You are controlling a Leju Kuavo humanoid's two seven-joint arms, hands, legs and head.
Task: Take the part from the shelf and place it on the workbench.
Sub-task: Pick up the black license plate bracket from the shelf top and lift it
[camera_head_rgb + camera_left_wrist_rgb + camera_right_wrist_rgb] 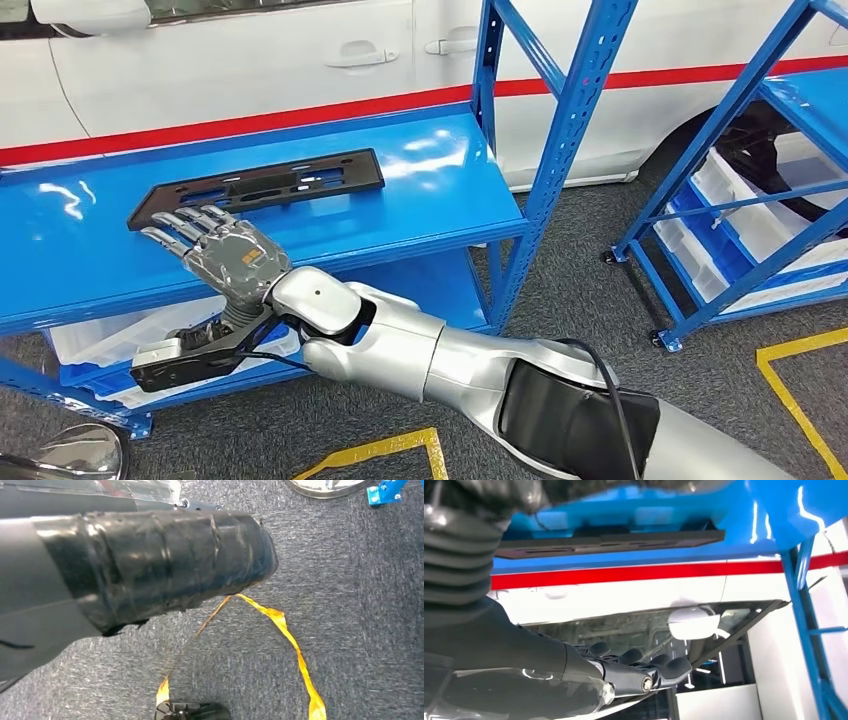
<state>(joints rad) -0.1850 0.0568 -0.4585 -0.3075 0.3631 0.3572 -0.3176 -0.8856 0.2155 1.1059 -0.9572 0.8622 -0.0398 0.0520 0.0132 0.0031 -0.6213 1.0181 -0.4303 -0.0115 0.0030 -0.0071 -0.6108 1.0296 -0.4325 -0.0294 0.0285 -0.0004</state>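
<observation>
Right hand (222, 257) is over the blue shelf (440, 190), palm down, fingers (178, 228) straight and slightly spread, holding nothing. The part (260, 185), a flat black slotted plate, lies flat on the shelf deck just beyond the fingertips. Fingertips sit right at its near-left end; cannot tell whether they touch it. In the right wrist view the same part (609, 542) shows edge-on on the blue deck, with the dark fingers (644, 672) extended together, nothing between them.

Left hand: the left wrist view shows a dark taped cover (150, 565) over grey carpet (350, 605) and a yellow floor tape (285, 630); the fingers themselves are not visible there, so cannot tell their state.

Containers: below the fingers, on the lower shelf level, sit translucent white plastic bins (110, 340); contents not discernible. Well off to the right of the fingers, a second blue rack (740, 200) holds more white bins (760, 220) on blue trays; a dark curved item lies across the upper one, identity unclear.

Beyond the fingers, behind the shelf, is a white car body (250, 60) with a red stripe (300, 115). Yellow floor markings (800, 390) on the carpet near the right rack.
</observation>
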